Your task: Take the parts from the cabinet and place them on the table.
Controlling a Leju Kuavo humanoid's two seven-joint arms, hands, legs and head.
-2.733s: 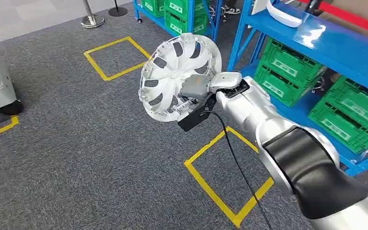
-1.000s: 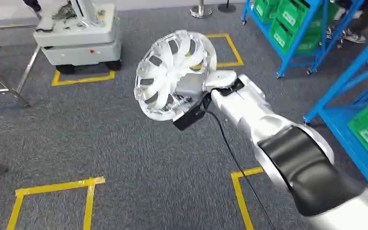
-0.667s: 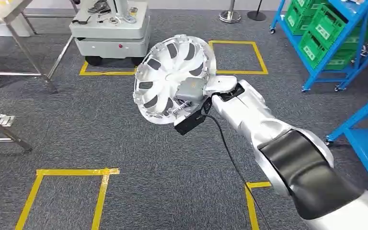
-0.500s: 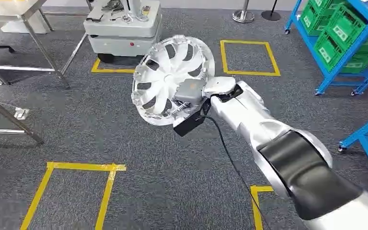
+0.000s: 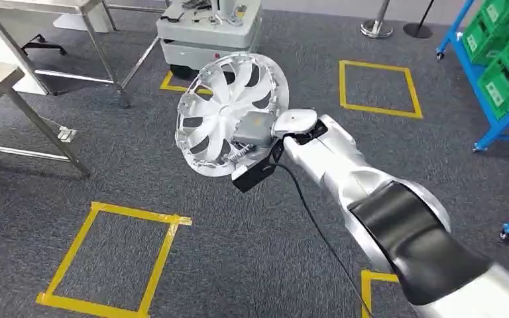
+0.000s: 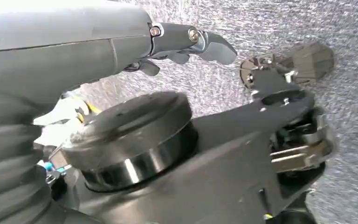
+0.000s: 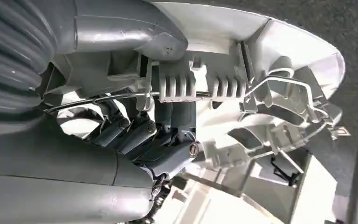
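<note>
We record grey carpet (image 5: 238, 265) marked with yellow tape squares (image 5: 109, 258), a steel table (image 5: 13, 79) at far left. The white wheel cover (image 5: 228, 112) is held upright in mid-air above the carpet, face turned toward the table side. Our right hand (image 5: 255, 129) grips its rim, fingers (image 7: 135, 135) curled through the spokes. Our left hand (image 6: 186, 44) holds nothing, fingers apart.

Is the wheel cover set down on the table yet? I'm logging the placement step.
No: in the head view the right hand holds the wheel cover in the air above the grey carpet.
</note>
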